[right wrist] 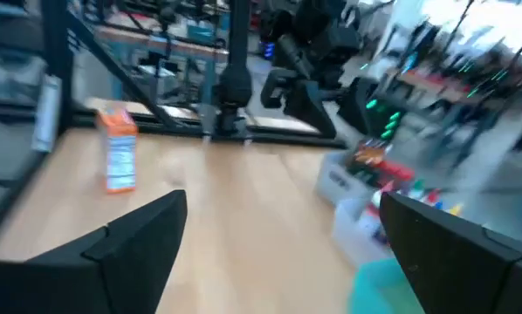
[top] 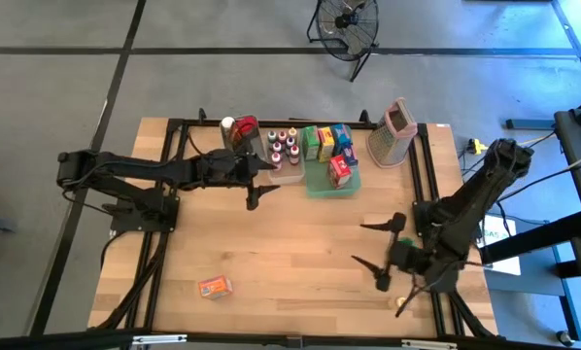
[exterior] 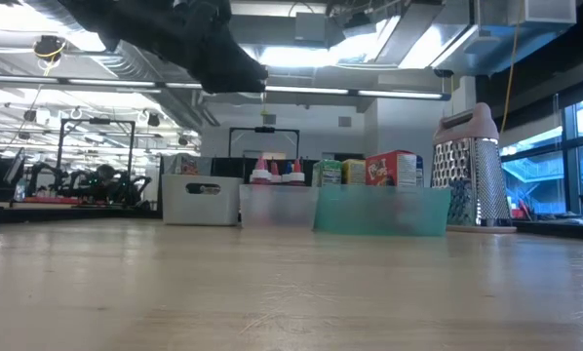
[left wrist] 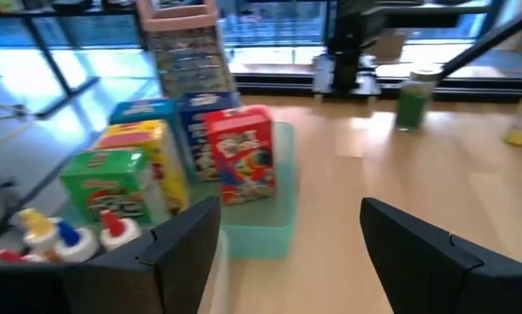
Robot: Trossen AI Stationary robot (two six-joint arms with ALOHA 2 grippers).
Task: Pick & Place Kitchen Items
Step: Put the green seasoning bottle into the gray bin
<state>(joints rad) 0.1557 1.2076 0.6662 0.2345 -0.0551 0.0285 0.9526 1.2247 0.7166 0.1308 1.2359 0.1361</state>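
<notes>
Orange box (top: 215,287): light, stiff carton; take by flat sides.
Right gripper (top: 380,251): wide open, empty; the box is well apart from it.
Left gripper (top: 263,182): open, empty.

High view looked straight down; low view sat level at table height; both shared the green tray (top: 331,185) at 12 o'clock
</notes>
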